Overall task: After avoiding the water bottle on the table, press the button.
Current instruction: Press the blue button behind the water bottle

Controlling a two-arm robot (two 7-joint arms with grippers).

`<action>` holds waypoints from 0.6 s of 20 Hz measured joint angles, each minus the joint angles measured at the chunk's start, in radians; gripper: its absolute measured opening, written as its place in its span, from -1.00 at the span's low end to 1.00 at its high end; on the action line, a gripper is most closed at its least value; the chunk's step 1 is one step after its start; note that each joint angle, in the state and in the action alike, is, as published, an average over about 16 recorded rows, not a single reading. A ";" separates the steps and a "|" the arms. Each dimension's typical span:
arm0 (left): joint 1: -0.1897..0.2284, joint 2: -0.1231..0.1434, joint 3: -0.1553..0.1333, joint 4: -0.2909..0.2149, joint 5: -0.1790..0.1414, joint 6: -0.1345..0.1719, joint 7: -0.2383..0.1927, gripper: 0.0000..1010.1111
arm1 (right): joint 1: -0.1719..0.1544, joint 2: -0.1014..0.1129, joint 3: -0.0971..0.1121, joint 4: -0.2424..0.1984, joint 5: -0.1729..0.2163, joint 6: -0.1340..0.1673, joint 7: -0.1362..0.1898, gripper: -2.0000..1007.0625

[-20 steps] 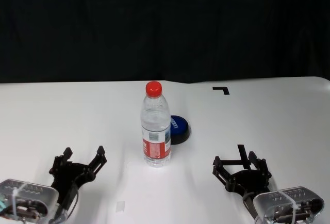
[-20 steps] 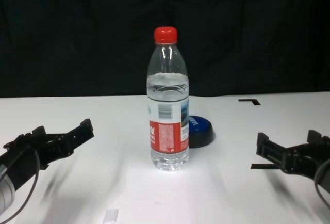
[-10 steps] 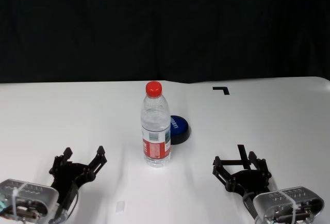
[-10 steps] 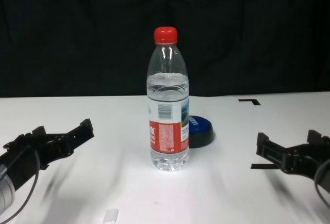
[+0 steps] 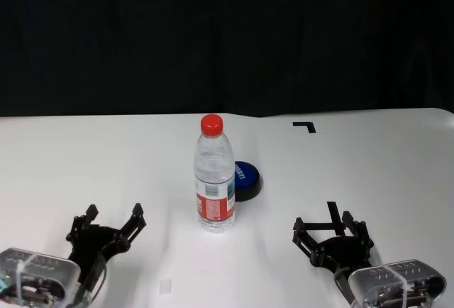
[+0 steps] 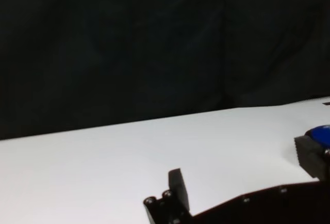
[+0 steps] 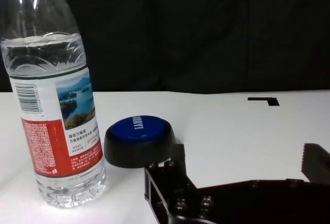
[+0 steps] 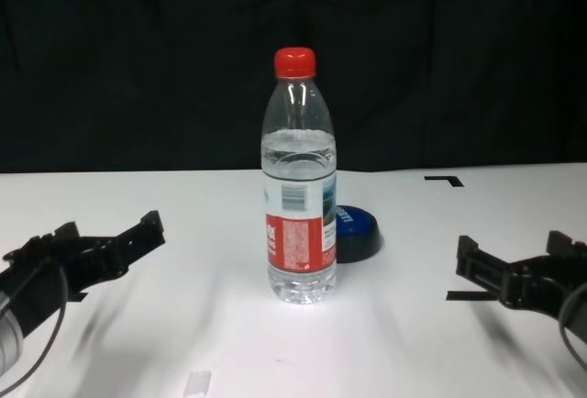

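White bench [image 5: 85, 159] is carrying the water bottle [image 5: 214, 173] and button [image 5: 246, 179] — both sitting ahead of the open, empty left end effector [image 5: 110, 221] and right end effector [image 5: 332, 228].

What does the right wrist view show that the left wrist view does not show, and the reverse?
Only the right wrist view shows the water bottle, upright beside the button, plus a black corner mark. Only the left wrist view shows the left gripper, open, with the button just a blue sliver at the picture's edge. Both share the white table and dark backdrop.
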 joint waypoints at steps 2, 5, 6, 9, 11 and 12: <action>-0.001 0.000 -0.002 -0.004 0.009 -0.003 -0.006 1.00 | 0.000 0.000 0.000 0.000 0.000 0.000 0.000 0.99; -0.002 0.001 -0.004 -0.010 0.026 -0.008 -0.018 1.00 | 0.000 0.000 0.000 0.000 0.000 0.000 0.000 0.99; -0.003 0.001 -0.005 -0.012 0.032 -0.010 -0.023 1.00 | 0.000 0.000 0.000 0.000 0.000 0.000 0.000 0.99; -0.005 0.004 -0.006 -0.018 0.049 -0.017 -0.039 1.00 | 0.000 0.000 0.000 0.000 0.000 0.000 0.000 0.99; -0.008 0.005 -0.007 -0.022 0.059 -0.021 -0.051 1.00 | 0.000 0.000 0.000 0.000 0.000 0.000 0.000 0.99; -0.009 0.006 -0.007 -0.024 0.063 -0.023 -0.057 1.00 | 0.000 0.000 0.000 0.000 0.000 0.000 0.000 0.99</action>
